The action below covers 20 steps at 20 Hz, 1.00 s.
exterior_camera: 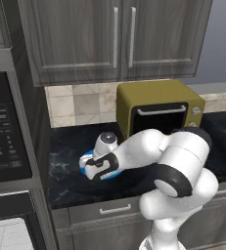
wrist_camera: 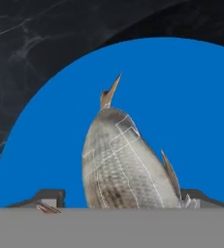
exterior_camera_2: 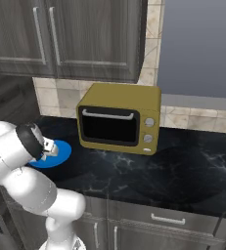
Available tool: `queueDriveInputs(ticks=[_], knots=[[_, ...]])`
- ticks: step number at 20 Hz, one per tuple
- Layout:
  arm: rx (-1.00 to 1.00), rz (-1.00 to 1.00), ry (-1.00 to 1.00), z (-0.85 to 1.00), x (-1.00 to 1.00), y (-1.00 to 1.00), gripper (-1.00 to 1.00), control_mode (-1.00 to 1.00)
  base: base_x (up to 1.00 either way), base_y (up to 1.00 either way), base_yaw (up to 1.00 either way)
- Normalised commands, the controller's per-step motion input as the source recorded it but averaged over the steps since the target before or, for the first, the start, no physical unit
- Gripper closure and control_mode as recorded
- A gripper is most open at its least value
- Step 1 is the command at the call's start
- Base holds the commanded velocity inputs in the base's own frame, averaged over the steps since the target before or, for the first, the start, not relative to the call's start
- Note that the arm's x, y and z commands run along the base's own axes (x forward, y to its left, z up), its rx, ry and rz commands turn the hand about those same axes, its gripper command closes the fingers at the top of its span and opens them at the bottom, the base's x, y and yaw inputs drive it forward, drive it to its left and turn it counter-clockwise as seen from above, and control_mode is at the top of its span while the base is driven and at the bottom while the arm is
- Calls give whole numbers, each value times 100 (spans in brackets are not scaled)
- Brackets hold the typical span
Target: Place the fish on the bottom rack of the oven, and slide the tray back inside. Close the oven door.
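Black marble counter (exterior_camera_2: 183, 166) carries the blue plate (wrist_camera: 191, 106) near its left edge; the gripper (wrist_camera: 118, 206) straddles the fish (wrist_camera: 123, 164), fingers spread either side, probably ready to pinch it.

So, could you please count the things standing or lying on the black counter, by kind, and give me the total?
Fish: 1, lying on the plate, between the tips of the tool
Blue plate: 1
Olive-yellow toaster oven: 1
Total: 3 things on the black counter
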Motion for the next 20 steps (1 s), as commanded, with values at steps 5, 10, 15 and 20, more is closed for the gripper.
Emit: queueDriveInputs(ticks=[5, 10, 15, 20], knots=[[0, 0, -2, 12, -2, -10, 100, -100, 0, 0, 0], [0, 0, -29, 76, -2, -36, 100, -100, 0, 0, 0], [0, 0, -31, 100, -23, -66, 100, -100, 0, 0, 0], [4, 3, -21, 96, -43, -65, 100, -100, 0, 0, 0]])
